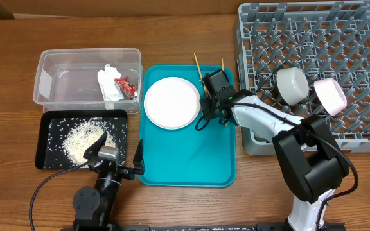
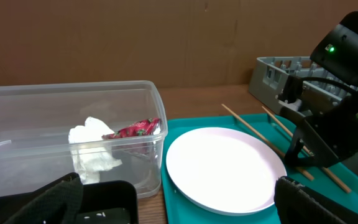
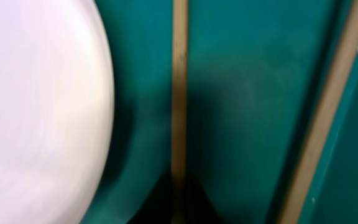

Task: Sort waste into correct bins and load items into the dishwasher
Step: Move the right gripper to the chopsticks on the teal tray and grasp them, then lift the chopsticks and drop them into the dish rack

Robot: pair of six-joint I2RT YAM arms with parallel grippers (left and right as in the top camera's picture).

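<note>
A large white plate (image 1: 171, 102) lies on the teal tray (image 1: 191, 160); it also shows in the left wrist view (image 2: 222, 165). Two wooden chopsticks lie to its right. My right gripper (image 1: 205, 115) is down on the tray, its fingers closed around one chopstick (image 3: 179, 93); the other chopstick (image 3: 328, 106) lies beside it. The clear tub (image 1: 63, 80) holds the white tissue (image 1: 110, 83) and the red-and-white wrapper (image 1: 128, 85). The black tray (image 1: 50, 128) holds rice scraps (image 1: 82, 138). My left gripper (image 1: 117, 155) is open and empty by the black tray.
The grey dish rack (image 1: 358, 38) stands at the right, with a white bowl (image 1: 292, 85) and a pink bowl (image 1: 329, 95) standing on edge among its pegs. The teal tray's front half is bare.
</note>
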